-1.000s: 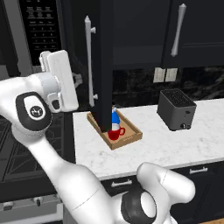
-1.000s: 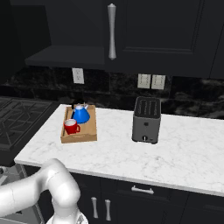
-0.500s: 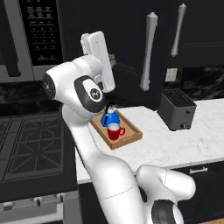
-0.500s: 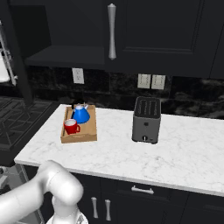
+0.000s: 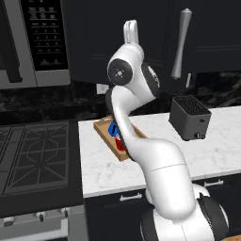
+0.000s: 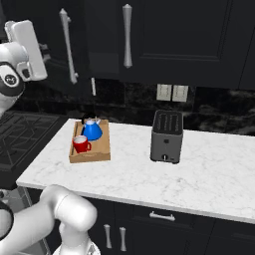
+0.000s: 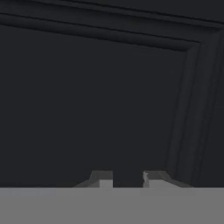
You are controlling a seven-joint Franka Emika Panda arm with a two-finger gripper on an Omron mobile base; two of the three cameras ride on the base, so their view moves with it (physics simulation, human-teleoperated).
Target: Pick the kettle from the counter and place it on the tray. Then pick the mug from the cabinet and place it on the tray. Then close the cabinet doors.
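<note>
Closing the cabinet doors

The gripper (image 7: pixel 127 178), fingertips slightly parted and pinching nothing, is facing a flat black door panel (image 7: pixel 96 96); pressing squarely should shut it flush (avoiding the silver bar handle (image 6: pixel 68 46)). The blue conical kettle (image 6: pixel 91 130) and red mug (image 6: pixel 80 144) are sitting on the wooden tray (image 6: pixel 92 156).

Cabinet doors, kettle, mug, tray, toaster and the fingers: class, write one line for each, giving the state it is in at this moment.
Cabinet doors: left one still partly open, right one shut.
Kettle: upright on the tray.
Mug: upright on the tray, in front of the kettle.
Tray: flat on the counter, holding both.
Toaster: upright on the counter, slots empty.
Fingers: parted, holding nothing, facing a door panel.
</note>
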